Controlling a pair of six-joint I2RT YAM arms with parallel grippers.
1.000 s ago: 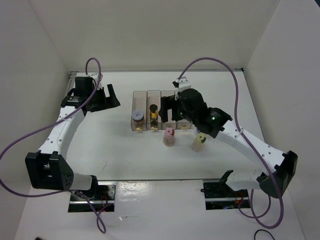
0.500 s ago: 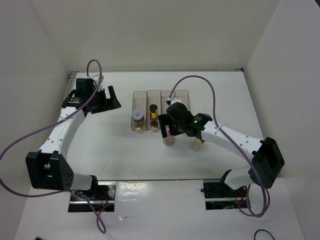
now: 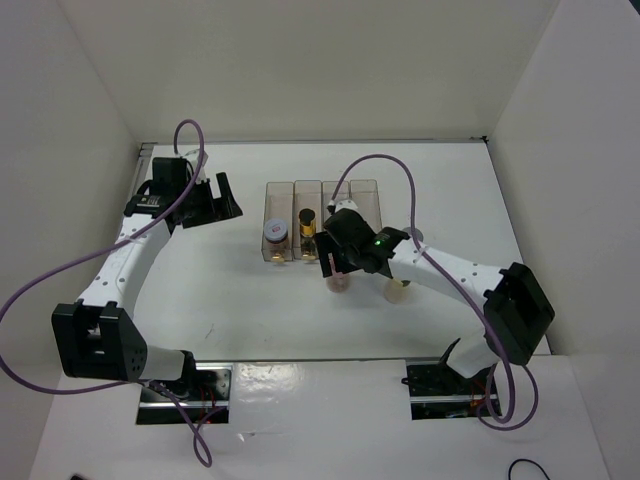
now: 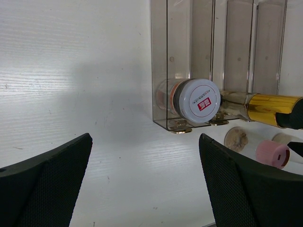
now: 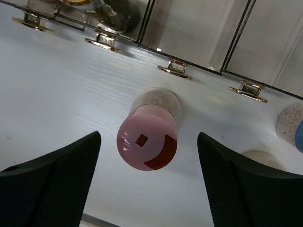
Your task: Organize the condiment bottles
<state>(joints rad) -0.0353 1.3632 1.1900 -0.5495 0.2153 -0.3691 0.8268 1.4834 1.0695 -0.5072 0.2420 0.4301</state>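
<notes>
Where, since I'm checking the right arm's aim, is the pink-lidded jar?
In the right wrist view the pink-lid jar stands upright on the table just in front of the clear tray, between the right gripper's open fingers.

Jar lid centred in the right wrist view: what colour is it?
The lid is pink; the right wrist view shows it best.

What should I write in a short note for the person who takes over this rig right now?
Left gripper: open, holds nothing, left of the tray.
Right gripper: open, one finger on each side of the pink jar, not touching it.
In the tray: white-lid jar in the leftmost slot, gold jar in the next.
On the table before the tray: pink jar, with the pale jar to its right.
Done: two jars slotted.
Left: grip and slot the pink jar, then the pale jar.
</notes>
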